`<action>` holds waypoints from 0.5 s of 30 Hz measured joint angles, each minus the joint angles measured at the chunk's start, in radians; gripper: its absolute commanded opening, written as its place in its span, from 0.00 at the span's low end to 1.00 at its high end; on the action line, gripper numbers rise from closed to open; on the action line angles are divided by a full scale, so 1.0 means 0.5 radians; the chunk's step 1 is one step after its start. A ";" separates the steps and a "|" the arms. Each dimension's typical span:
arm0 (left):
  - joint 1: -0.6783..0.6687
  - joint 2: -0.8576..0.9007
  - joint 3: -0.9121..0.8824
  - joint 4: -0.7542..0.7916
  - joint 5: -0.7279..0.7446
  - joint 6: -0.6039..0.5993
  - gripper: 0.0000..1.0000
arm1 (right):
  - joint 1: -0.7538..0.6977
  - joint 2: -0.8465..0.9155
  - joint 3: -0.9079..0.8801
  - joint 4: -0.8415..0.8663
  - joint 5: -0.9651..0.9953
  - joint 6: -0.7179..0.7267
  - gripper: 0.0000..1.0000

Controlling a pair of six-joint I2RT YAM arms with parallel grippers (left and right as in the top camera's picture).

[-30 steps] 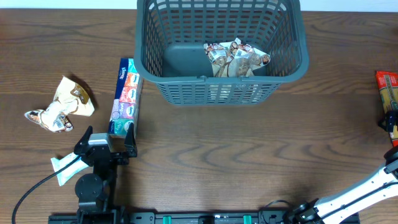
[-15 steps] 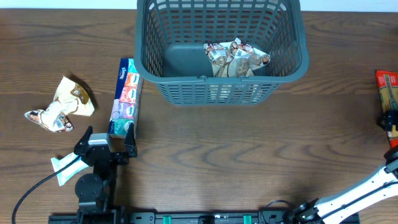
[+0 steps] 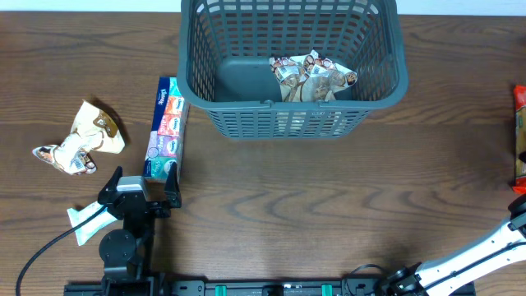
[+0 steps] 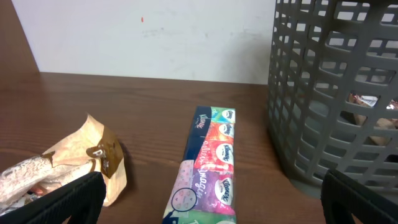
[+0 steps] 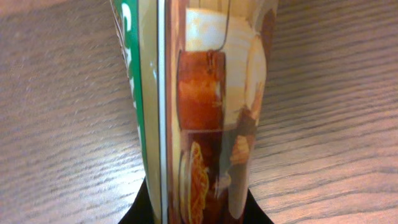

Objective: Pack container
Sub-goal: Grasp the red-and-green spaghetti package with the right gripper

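Note:
The container [image 3: 189, 76], a dark grey-blue slotted basket, stands at the back middle with a few snack packets [image 3: 312, 78] inside; its wall [image 4: 336, 93] fills the right of the left wrist view. My left gripper [image 3: 138, 185] is open just in front of a colourful tissue pack [image 3: 165, 127], which lies between its fingertips [image 4: 56, 202] in the wrist view. My right gripper [image 5: 196, 205] is shut on a red-and-green pasta packet [image 5: 205, 93]. That packet [image 3: 519, 136] shows only at the overhead view's right edge.
A crumpled beige snack packet [image 3: 82, 138] lies at the left, also seen as a beige packet [image 4: 62, 168] by the left wrist. A white wrapper [image 3: 86, 220] lies beside the left arm. The right arm's link [image 3: 485, 247] crosses the front right corner.
My right gripper has shut on the pasta packet, and the packet has shifted right toward the frame edge. The left arm has not moved.

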 measured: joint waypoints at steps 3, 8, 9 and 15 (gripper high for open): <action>0.000 0.000 0.000 0.000 0.000 0.000 0.99 | 0.007 0.002 0.000 0.010 -0.011 0.112 0.02; 0.000 0.000 0.000 0.000 0.000 0.000 0.99 | 0.073 0.008 0.014 -0.005 -0.120 0.320 0.02; 0.000 0.000 0.000 0.000 0.000 0.000 0.99 | 0.105 0.011 0.022 -0.014 -0.163 0.373 0.02; 0.000 0.000 0.000 0.000 0.000 0.000 0.99 | 0.307 0.011 0.048 -0.038 -0.372 0.564 0.02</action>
